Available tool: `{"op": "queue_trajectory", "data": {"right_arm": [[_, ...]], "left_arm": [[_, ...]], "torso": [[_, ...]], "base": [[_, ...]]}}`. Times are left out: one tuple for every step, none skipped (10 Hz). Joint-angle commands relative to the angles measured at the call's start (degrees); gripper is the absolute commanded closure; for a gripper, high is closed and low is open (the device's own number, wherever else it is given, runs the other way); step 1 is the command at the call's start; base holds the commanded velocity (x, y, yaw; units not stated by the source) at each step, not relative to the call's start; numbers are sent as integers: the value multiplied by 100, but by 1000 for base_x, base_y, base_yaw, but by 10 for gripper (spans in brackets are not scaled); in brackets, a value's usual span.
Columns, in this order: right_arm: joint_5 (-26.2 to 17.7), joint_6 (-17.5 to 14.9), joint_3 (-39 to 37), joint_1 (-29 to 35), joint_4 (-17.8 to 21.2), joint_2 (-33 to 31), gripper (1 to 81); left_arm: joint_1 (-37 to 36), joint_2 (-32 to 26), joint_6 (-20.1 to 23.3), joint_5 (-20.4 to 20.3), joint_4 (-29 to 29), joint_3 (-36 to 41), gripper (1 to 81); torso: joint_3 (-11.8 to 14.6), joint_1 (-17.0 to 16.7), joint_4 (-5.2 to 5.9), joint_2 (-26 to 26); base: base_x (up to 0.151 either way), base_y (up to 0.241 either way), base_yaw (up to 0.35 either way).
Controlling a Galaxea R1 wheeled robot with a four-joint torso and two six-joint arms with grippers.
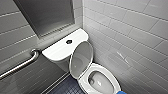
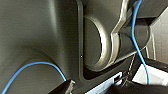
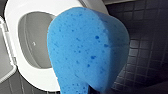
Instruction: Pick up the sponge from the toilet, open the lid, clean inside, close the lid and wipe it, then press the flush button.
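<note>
One bright blue sponge (image 3: pixel 87 50) hangs in the air above the toilet (image 1: pixel 100 67), over the front part of the bowl's white rim and not touching it. The right gripper (image 3: pixel 98 91) is clenched on the sponge from behind; its fingers are almost wholly hidden by the foam, with only a dark edge showing beneath it. In the head view a corner of the same blue foam sits just off the front rim of the toilet. The lid (image 1: pixel 81 60) stands raised, nearly upright, with its greyish underside facing the bowl and its back leaning toward the tank. The bowl lies open below it, and a little water shows at the bottom. The flush button (image 1: pixel 69 41), small and dark, sits in the middle of the flat white tank top, behind the raised lid. A metal grab bar (image 1: pixel 23 63) is fixed to the tiled wall (image 1: pixel 130 37) beside the tank, well apart from the bowl. Dark small-tiled floor (image 1: pixel 65 88) surrounds the toilet's base. A blue cable (image 2: pixel 136 37) runs across dark robot casing near the left gripper (image 2: pixel 100 88), and I cannot tell whether that claw is released or clenched.
</note>
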Motion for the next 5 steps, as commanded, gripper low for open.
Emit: {"op": "queue_trajectory", "data": {"right_arm": [[-506,-21,259,41,-70,-694,811],[-726,-47,189,-179,-202,-932,811],[-1076,-47,49,-450,-587,-1081,811],[-1341,-47,-137,-782,-844,-1055,811],[-1420,-83,-285,-1196,-1061,-864,811]], "left_arm": [[233,-44,21,209,69,36,10],[233,-96,12,200,42,36,10],[216,-157,-6,183,34,53,10],[207,-228,-6,42,34,53,10],[163,-289,-15,-142,34,36,10]], "torso": [[0,0,0,0],[0,0,0,0],[0,0,0,0],[0,0,0,0],[2,0,0,0]], "base": [[0,0,0],[0,0,0],[0,0,0],[0,0,0],[0,0,0]]}}
